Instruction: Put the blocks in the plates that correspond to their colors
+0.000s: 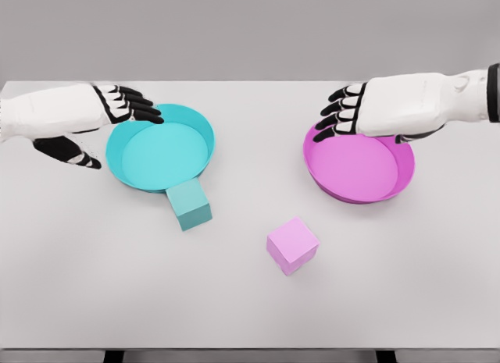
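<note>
On the white table (78, 285) you see a teal block (189, 205) just beside the teal plate (195, 125) at its 6 o'clock rim, and a pink block (292, 245) apart from the pink plate (391, 183), toward its 7 o'clock. Your left hand (101, 117) and right hand (363, 109) hover at each plate's outer rim, fingers extended and loose, holding nothing.

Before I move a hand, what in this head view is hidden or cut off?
- Left edge of the teal plate: covered by the left hand.
- Rear-left rim of the pink plate: covered by the right hand.
- Whether the teal block touches the teal plate: cannot tell, they overlap.
- Both forearms: cut off by the side edges.
- Undersides and far faces of both blocks, including the pink block: hidden.
</note>
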Controlling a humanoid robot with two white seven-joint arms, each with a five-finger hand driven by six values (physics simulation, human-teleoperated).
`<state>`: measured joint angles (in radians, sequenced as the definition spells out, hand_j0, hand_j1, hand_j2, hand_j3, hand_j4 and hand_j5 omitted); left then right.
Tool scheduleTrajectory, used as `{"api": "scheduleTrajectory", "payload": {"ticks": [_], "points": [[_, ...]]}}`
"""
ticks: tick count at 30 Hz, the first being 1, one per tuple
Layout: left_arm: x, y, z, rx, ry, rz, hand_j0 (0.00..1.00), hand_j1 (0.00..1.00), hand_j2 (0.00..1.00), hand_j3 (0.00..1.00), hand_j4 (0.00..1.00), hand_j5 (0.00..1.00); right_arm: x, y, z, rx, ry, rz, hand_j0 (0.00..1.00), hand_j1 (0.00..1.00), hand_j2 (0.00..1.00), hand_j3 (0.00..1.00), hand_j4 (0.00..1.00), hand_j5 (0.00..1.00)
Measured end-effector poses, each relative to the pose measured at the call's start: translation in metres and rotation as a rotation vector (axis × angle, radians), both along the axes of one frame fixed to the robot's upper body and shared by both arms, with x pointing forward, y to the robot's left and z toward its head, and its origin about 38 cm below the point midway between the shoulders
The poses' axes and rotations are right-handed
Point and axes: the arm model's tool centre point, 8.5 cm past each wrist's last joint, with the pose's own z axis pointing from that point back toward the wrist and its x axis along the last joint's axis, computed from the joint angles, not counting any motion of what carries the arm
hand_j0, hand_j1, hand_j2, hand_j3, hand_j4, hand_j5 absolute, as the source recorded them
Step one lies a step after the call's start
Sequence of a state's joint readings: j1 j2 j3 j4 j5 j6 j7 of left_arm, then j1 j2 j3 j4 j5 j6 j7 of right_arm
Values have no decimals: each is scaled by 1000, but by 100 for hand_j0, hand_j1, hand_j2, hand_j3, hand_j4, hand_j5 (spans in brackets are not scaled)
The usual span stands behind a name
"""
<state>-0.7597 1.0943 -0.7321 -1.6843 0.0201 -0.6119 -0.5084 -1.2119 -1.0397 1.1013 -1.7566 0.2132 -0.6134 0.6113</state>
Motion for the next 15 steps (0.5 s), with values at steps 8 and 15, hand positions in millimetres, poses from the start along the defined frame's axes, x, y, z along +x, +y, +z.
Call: {"api": "scheduleTrajectory", "payload": {"ticks": [8, 15], "points": [[-20, -32, -12, -11, 159, -146, 100, 100, 100, 100, 100, 100, -4, 28, -30, -19, 77, 76, 100, 100, 100, 100, 100, 100], [-19, -60, -19, -40, 168, -218, 99, 99, 99, 99, 99, 99, -9, 45, -55, -46, 139, 124, 100, 100, 100, 100, 100, 100]]}}
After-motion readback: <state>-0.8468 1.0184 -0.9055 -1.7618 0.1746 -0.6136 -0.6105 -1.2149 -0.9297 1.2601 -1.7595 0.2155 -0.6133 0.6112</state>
